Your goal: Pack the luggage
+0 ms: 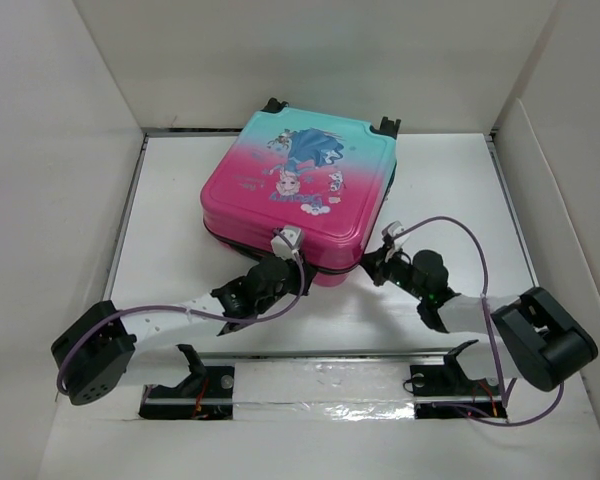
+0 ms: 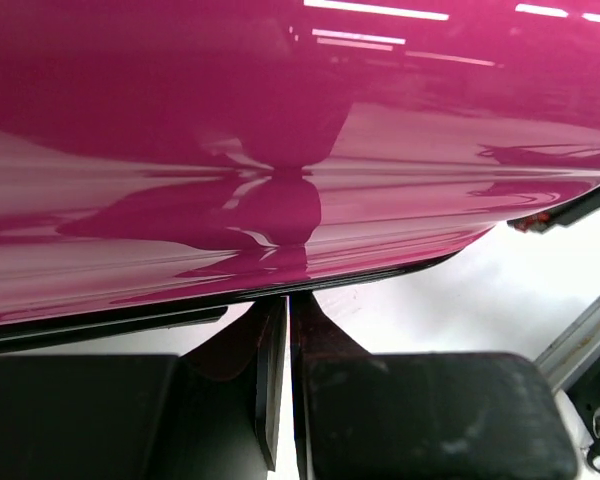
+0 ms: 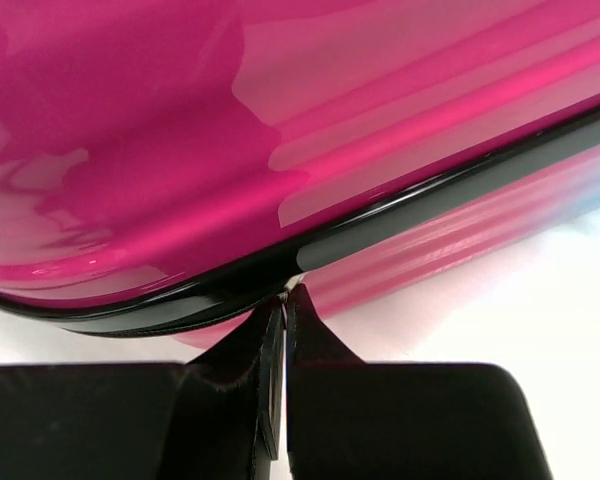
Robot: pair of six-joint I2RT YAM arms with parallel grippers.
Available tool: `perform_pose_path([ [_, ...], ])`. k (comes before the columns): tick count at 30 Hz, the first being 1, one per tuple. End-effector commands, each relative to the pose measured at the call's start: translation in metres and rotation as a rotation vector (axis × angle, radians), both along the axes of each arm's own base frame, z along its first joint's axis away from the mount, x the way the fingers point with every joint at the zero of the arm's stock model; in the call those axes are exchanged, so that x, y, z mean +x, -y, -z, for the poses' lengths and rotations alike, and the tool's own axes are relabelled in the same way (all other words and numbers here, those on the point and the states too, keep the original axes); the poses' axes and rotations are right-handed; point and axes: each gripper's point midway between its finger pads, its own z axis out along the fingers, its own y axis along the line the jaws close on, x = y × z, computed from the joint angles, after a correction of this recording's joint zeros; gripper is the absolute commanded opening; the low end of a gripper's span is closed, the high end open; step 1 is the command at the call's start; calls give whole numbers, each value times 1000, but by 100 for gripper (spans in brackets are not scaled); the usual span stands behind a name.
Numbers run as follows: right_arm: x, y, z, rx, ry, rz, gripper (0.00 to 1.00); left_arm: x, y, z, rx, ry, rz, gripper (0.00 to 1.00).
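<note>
The pink-and-teal suitcase (image 1: 300,190) lies shut on the white bench (image 1: 460,190). The left pincer (image 2: 288,305) and right pincer (image 3: 285,300) are each pressed together, tips at its near black trim (image 3: 400,215).

The luggage (image 3: 180,150) fills the upper part of the picture, with a glossy pink shell and pale reflections in long stripes. A black trim (image 3: 400,215) runs across the luggage, low on the left and rising to the right. Under the trim the shell is pink again and becomes paler near the right edge. The right gripper (image 3: 284,302) is just below the luggage, its two black fingers pressed together, and their tips reach the trim. The white table (image 3: 540,320) shows below the luggage on the right
</note>
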Motion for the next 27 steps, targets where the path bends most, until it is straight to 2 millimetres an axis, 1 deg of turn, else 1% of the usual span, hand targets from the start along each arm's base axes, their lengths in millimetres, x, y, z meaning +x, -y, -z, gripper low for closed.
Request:
perform_pose_path([
  [1,-10,-22,-35,87,92,-9,0,20,23,-58,-143,120,-5,3],
  [2,-16,-23,-43,92,103,-5,0,24,21,-60,-148,126,-18,3],
  [3,-16,-19,-40,75,85,42,0,25,23,-63,-161,131,-19,3],
  [4,-30,-24,-23,23,15,28,0,26,23,-63,-163,130,-23,3],
  [5,-37,-25,-20,8,-5,33,0,31,21,-65,-167,135,-40,4],
  [6,-40,-20,-33,35,-5,76,0,32,23,-67,-174,142,-43,4],
  [7,-50,-17,-18,-7,-63,90,0,34,24,-66,-174,143,-46,4],
  [8,-66,-26,-19,-3,-80,50,0,36,26,-69,-180,148,-47,4],
  [9,-75,-29,-27,39,-102,41,0,40,26,-72,-187,157,-56,4],
  [10,-83,-29,-19,15,-141,42,0,42,28,-69,-181,155,-55,4],
  [11,-100,-40,-18,13,-162,-8,0,48,30,-76,-191,163,-65,4],
  [12,-106,-43,-18,13,-187,-8,0,49,32,-76,-192,161,-64,4],
  [13,-115,-45,-11,-15,-215,-19,0,50,35,-76,-191,160,-61,4],
  [14,-120,-54,-18,-1,-224,-35,0,55,37,-83,-207,167,-60,4],
  [15,-132,-65,-21,8,-241,-76,0,55,41,-86,-220,170,-47,4],
  [16,-135,-75,-21,9,-246,-88,0,55,46,-85,-224,161,-37,4],
  [17,-135,-88,-35,40,-236,-96,0,54,52,-90,-242,159,-13,4],
  [18,-134,-97,-42,69,-248,-85,0,51,58,-91,-247,156,0,4],
  [19,-123,-107,-41,88,-246,-37,0,47,63,-91,-246,152,10,4],
  [20,-115,-114,-48,126,-243,-4,0,49,64,-94,-250,157,3,5],
  [21,-106,-123,-62,177,-220,18,0,47,63,-92,-240,151,-3,6],
  [22,-92,-129,-82,266,-171,66,0,48,57,-97,-244,156,-25,8],
  [23,-81,-130,-81,265,-148,86,0,47,49,-95,-240,147,-57,18],
  [24,-73,-133,-72,244,-158,97,0,53,31,-89,-207,137,-133,26],
  [25,-69,-135,-80,278,-155,81,0,53,13,-106,-241,156,-174,32],
  [26,-58,-128,-81,291,-149,103,0,55,-5,-101,-244,138,-223,45],
  [27,-55,-124,-85,307,-142,103,0,64,-33,-99,-234,125,-297,48],
])
